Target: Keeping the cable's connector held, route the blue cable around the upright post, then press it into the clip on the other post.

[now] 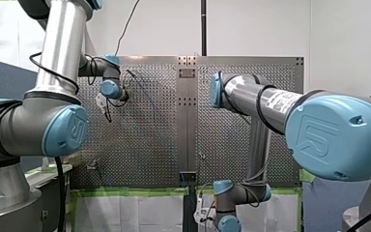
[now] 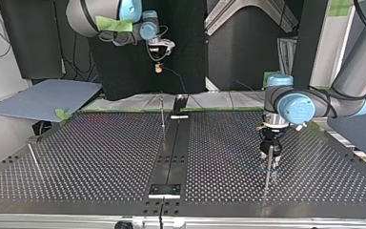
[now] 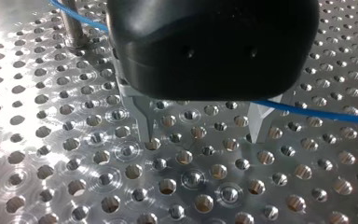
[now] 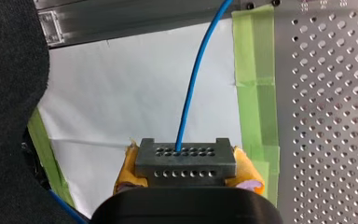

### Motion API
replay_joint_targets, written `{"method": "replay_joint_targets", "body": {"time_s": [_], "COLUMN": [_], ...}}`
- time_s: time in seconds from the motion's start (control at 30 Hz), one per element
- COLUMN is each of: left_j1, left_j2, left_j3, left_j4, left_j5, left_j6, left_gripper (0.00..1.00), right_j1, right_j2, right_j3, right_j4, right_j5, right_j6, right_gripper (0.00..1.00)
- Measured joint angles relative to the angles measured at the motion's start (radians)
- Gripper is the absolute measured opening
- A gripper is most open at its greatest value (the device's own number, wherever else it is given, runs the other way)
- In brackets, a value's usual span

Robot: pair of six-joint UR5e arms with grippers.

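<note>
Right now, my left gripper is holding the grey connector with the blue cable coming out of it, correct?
No: my right gripper holds the grey connector, as the right wrist view shows. The blue cable does come out of it.

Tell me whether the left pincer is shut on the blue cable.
No: the left pincer has its metal fingers apart; the blue cable only runs past one.

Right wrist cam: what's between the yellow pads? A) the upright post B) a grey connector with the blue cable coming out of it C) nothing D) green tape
B: in the right wrist view my right gripper has its yellow pads clamped on the grey connector, and the blue cable runs out of one of its holes.
</note>
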Motion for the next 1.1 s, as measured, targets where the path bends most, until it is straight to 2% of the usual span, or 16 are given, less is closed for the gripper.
{"method": "replay_joint_targets", "body": {"time_s": [0.33, 0.6, 0.97, 1.1], "left_j1": [0.005, 0.009, 0.015, 0.016], "left_j2": [0.0, 0.0, 0.0, 0.0], "left_j3": [0.0, 0.0, 0.0, 0.0], "left_j4": [0.0, 0.0, 0.0, 0.0], "left_j5": [-0.001, -0.002, -0.012, -0.013], "left_j6": [-0.003, -0.006, -0.013, -0.016], "left_gripper": [1.0, 1.0, 1.0, 1.0], "right_j1": [-0.018, -0.032, -0.069, -0.084], "right_j2": [-0.088, -0.174, -0.284, -0.323], "right_j3": [0.092, 0.178, 0.284, 0.314], "right_j4": [-0.083, -0.124, -0.158, -0.188], "right_j5": [0.001, 0.006, 0.008, 0.003], "right_j6": [-0.003, -0.006, -0.005, 0.0], "right_gripper": [0.0, 0.0, 0.0, 0.0]}}
